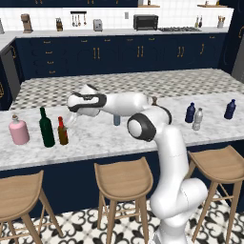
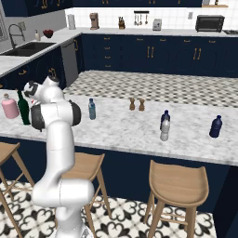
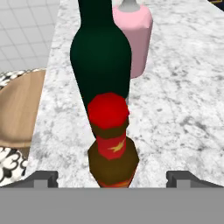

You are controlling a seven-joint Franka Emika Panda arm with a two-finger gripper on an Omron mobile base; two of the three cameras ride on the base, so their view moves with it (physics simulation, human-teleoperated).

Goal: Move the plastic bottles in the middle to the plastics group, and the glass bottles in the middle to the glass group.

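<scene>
1. At the left end of the worktop [image 1: 119, 138], you had the glass group: the pink bottle [image 1: 19, 131], then the green bottle [image 1: 46, 127], both upright.
2. Just beside the green bottle's right stood the amber bottle [image 1: 62, 132], upright, apparently already delivered to that group.
3. Your tool [image 1: 72, 119] hovered just right of the amber bottle's red top; in the hand view the finger tips [image 3: 43, 178] stood wide apart on either side of the bottle [image 3: 113, 146], gripping nothing.
4. The remaining work lay to the tool's right: the teal bottle [image 1: 116, 119] behind the arm; farther along, the clear bottle [image 1: 198, 119] already stood in the plastics group, close to a navy bottle [image 1: 190, 113].
5. Another navy bottle [image 1: 230, 109] stood near the right end, well apart from the tool.
</scene>
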